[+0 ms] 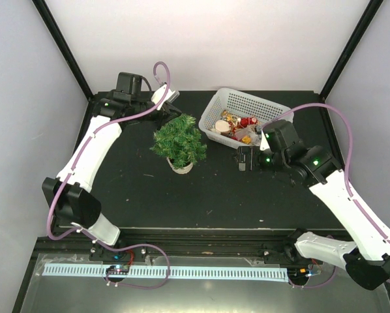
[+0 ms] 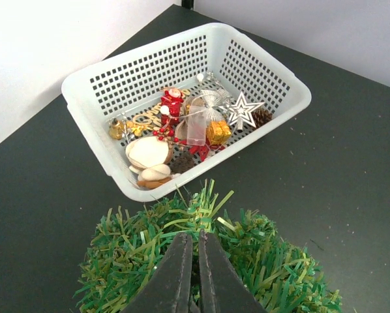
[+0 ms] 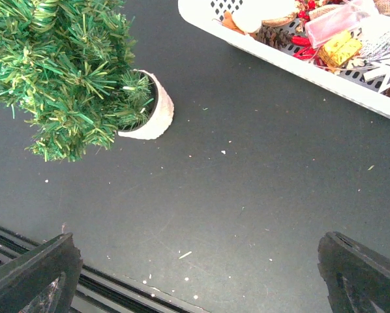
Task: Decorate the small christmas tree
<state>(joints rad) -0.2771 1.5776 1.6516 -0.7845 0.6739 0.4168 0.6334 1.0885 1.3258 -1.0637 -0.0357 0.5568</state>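
The small christmas tree (image 1: 179, 139) stands in its cream-white pot (image 1: 180, 167) left of centre on the black table. It also shows in the left wrist view (image 2: 247, 261) and, with its pot, in the right wrist view (image 3: 58, 72). No ornaments show on it. My left gripper (image 1: 169, 104) is shut and hovers just above the tree's far side; its fingertips (image 2: 196, 238) are over the needles with nothing seen between them. My right gripper (image 1: 245, 158) is open and empty, low over bare table (image 3: 195, 261) right of the tree and in front of the basket.
A white slotted basket (image 1: 229, 98) at the back right holds ornaments: a silver star (image 2: 244, 111), a gold gift box (image 2: 218, 132), red berries (image 2: 171, 107), a pine cone (image 2: 262, 116) and wooden slices (image 2: 148, 151). The table's near edge rail (image 3: 84, 280) lies below my right gripper.
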